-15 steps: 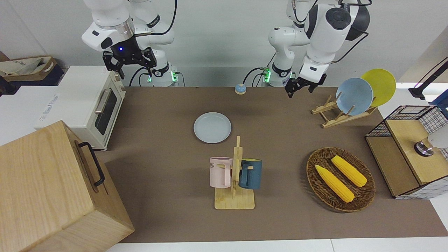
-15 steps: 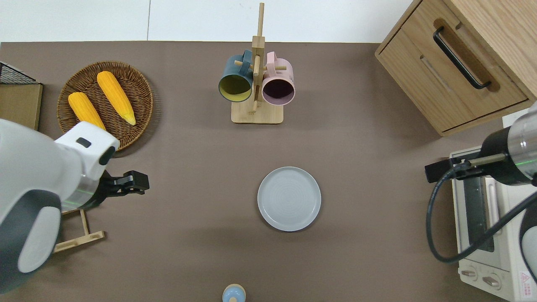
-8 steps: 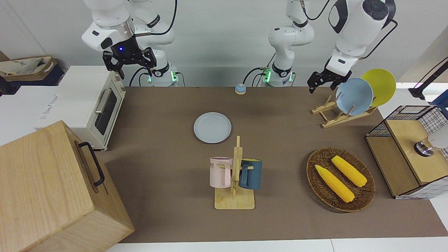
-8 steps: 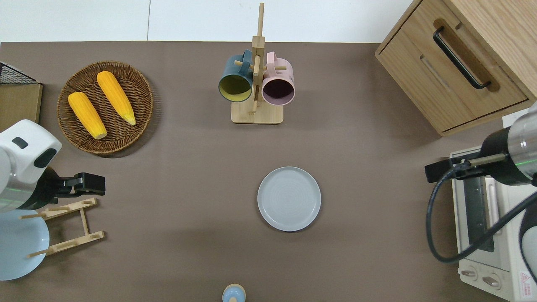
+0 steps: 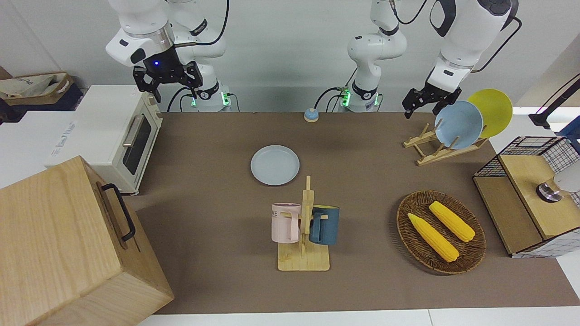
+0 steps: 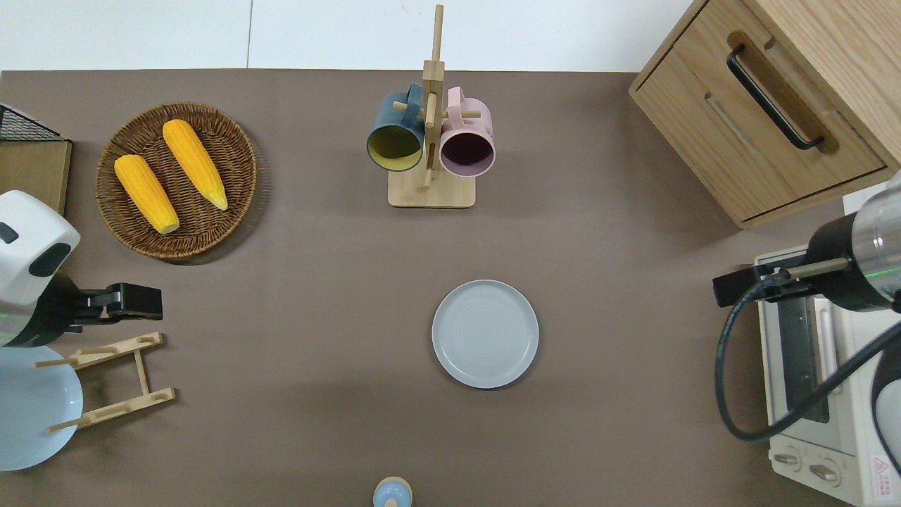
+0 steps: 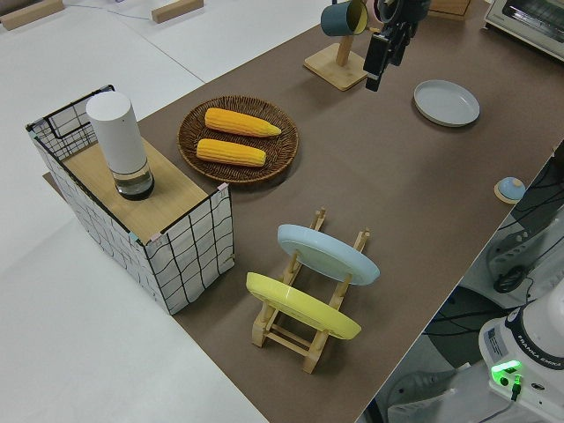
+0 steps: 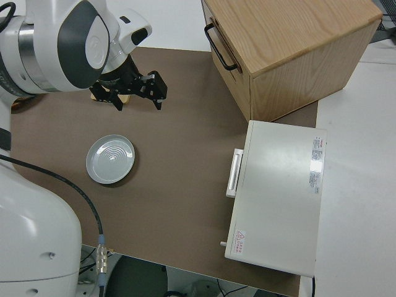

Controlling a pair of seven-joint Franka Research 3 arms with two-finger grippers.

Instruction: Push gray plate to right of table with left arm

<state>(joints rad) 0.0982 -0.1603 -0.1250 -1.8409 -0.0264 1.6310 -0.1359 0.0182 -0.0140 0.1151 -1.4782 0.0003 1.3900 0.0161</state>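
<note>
The gray plate point(image 6: 485, 334) is a round, shallow, matte dish with a low raised rim and faint rings in its well. It lies flat and face up near the middle of the table point(image 6: 317, 282), on the smooth brown cover. Being round, it has no long axis and points no particular way. It is nearer to the robots than the mug rack point(image 6: 431, 197) and farther from them than a small blue domed knob point(image 6: 392, 493) at the table's edge; nothing touches it.

At the left arm's end sits a round woven wicker basket point(image 6: 248, 165) holding two yellow corn cobs point(image 6: 194, 163), lying side by side at a slant. The left gripper point(image 6: 151, 301) hangs over the bare strip of table between that basket and a slatted wooden dish rack point(image 6: 141, 370), well apart from the gray plate. In the front view its fingers are spread and hold nothing. A glossy sky-blue plate point(image 6: 32, 408) and a yellow plate point(image 5: 494, 111) stand tilted on edge in the dish rack.

Toward the middle, the upright wooden mug rack carries a dark blue mug point(image 6: 383, 116) and a pink mug point(image 6: 479, 120) on its pegs, mouths toward the robots.

At the right arm's end stand a boxy light-wood cabinet point(image 6: 760, 141) with a black handle and a white toaster oven point(image 5: 108, 131). The right gripper point(image 5: 176, 88) is parked, its fingers apart and empty.
</note>
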